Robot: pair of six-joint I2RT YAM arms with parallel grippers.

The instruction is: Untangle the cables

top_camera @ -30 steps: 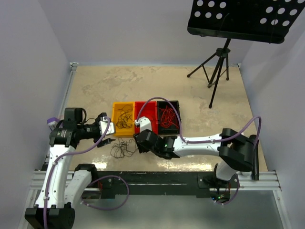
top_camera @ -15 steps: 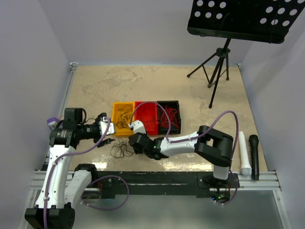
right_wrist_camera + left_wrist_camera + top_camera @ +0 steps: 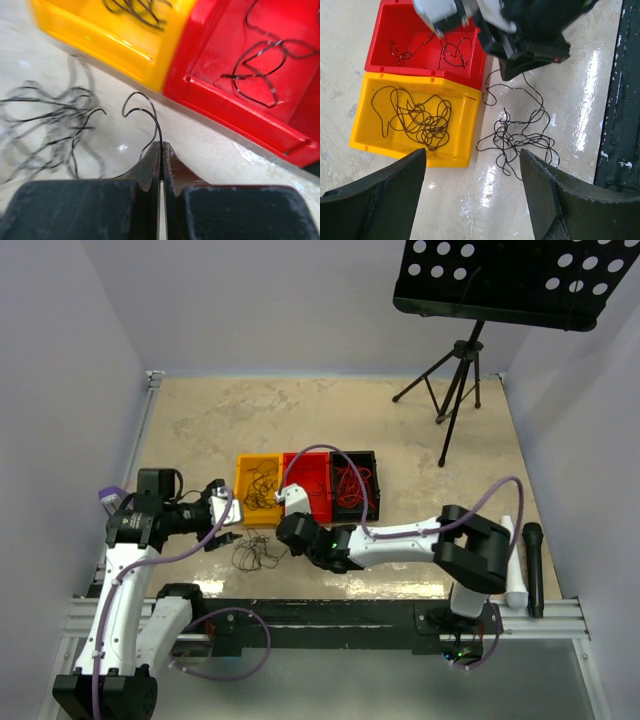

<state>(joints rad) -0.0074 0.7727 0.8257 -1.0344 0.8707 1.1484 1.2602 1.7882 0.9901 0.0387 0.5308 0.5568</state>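
A loose tangle of thin black cables (image 3: 257, 552) (image 3: 520, 135) (image 3: 50, 130) lies on the table in front of the bins. My right gripper (image 3: 161, 145) (image 3: 285, 532) is shut on one black cable of that tangle, which curls up out of its tips just in front of the yellow bin (image 3: 258, 488) (image 3: 415, 120) and the red bin (image 3: 310, 485) (image 3: 260, 65). Black cables lie in both of these bins. The black bin (image 3: 352, 485) holds red cables. My left gripper (image 3: 472, 200) (image 3: 228, 515) hovers open to the left of the tangle, holding nothing.
A music stand on a tripod (image 3: 455, 390) stands at the back right. A black microphone (image 3: 533, 560) and a white cylinder (image 3: 512, 570) lie at the right edge. A metal rail (image 3: 330, 620) runs along the near edge.
My right gripper's jaws have shut on a black cable in front of the bins, and that arm's elbow has swung. The left arm has not moved.
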